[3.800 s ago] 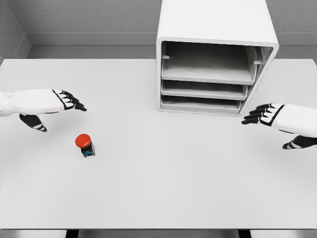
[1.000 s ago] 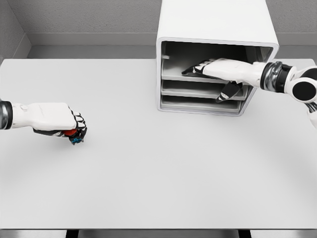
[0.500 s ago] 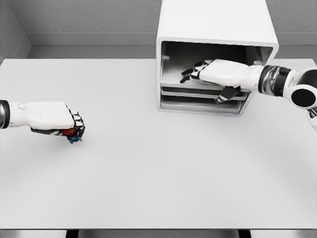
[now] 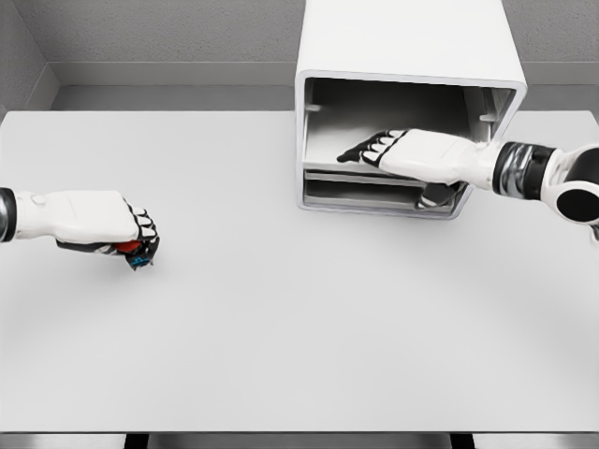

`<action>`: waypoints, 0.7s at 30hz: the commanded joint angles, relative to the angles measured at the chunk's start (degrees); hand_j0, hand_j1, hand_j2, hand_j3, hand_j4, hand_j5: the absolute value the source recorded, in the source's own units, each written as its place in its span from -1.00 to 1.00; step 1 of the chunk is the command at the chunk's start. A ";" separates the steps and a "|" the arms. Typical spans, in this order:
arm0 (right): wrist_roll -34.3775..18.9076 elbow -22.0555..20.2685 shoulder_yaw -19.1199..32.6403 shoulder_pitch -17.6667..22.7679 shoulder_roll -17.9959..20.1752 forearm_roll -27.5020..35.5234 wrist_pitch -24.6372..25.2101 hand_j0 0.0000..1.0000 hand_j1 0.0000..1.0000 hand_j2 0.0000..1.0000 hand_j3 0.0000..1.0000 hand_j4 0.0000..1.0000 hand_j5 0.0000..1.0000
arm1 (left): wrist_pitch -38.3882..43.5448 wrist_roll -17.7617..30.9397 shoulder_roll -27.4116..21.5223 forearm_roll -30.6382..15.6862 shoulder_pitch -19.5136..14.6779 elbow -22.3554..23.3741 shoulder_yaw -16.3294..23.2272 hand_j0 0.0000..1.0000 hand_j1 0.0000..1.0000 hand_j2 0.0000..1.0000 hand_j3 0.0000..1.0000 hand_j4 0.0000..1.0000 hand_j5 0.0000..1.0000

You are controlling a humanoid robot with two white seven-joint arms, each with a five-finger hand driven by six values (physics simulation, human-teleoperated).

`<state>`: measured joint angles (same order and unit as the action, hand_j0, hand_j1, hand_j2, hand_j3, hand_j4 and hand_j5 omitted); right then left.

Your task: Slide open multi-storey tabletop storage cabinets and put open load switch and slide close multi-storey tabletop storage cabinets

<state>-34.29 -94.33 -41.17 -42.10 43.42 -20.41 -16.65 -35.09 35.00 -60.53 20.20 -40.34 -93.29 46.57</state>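
Note:
The load switch (image 4: 132, 251), with a red button and a dark body with a blue mark, sits in my left hand (image 4: 140, 241) at the table's left side; the fingers are shut on it and hide most of it. The white three-level cabinet (image 4: 408, 45) stands at the back right, its front open. My right hand (image 4: 372, 150) lies on the top tray (image 4: 323, 166), fingers flat over its floor and thumb under its front lip, pinching it. That tray sticks out a little past the lower trays (image 4: 356, 195).
The white table (image 4: 299, 327) stretches wide in front of the cabinet and between my two arms. A grey wall runs behind the table, close behind the cabinet.
My right hand has drawn back toward me with the top tray, whose front edge now sits lower in the picture. The left hand, still holding the switch, has barely moved.

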 commanded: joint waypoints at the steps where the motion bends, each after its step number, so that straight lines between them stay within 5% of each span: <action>1: -0.71 -1.56 -1.02 0.00 -0.27 4.94 -1.45 1.00 1.00 1.00 1.00 1.00 1.00 | 0.09 0.00 -0.20 -0.34 0.00 0.12 0.36 -0.29 -0.29 -0.29 -0.29 -0.29 -0.29; 21: -0.71 -6.31 2.67 3.87 3.95 5.20 -7.08 1.00 1.00 1.00 1.00 1.00 1.00 | 0.09 0.00 -0.47 -0.34 -0.09 0.12 0.28 -0.29 -0.29 -0.29 -0.29 -0.29 -0.29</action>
<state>-34.85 -100.29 -38.28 -37.97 47.41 -16.06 -21.78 -35.13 34.98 -61.00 20.23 -40.43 -93.23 46.75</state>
